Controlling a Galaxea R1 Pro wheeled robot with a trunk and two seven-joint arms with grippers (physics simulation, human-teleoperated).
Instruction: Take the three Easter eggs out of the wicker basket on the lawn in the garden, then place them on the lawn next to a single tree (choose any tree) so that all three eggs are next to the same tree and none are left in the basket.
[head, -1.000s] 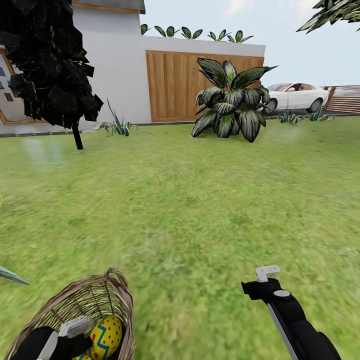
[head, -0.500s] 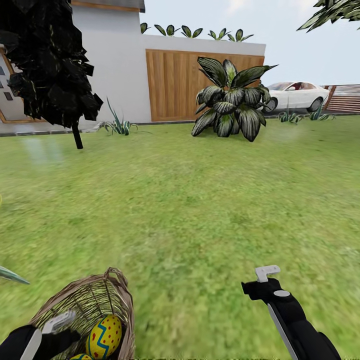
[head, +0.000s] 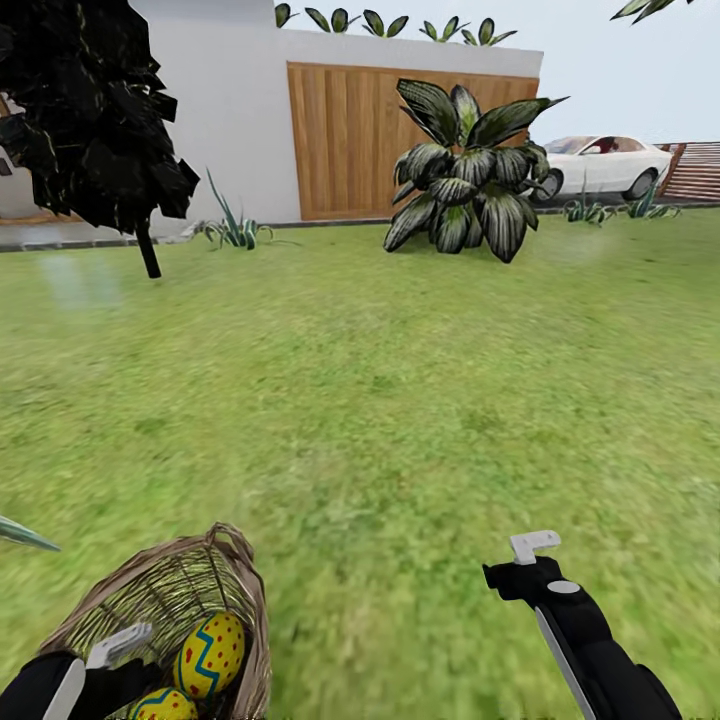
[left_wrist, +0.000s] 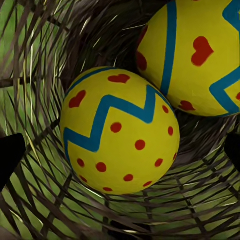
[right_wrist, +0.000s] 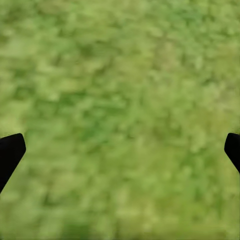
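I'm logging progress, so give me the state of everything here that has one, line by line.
Round brown woven wicker basket: on the lawn, upright, holding eggs.
Two yellow Easter eggs with blue zigzags and red dots: inside the basket, not gripped.
Left gripper: open, inside the basket, before the nearer egg.
Right gripper: open, empty, over grass.

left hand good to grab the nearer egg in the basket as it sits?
Probably yes. The left hand is open inside the wicker basket, its fingertips wide either side of the egg; the second egg touches it but doesn't block.
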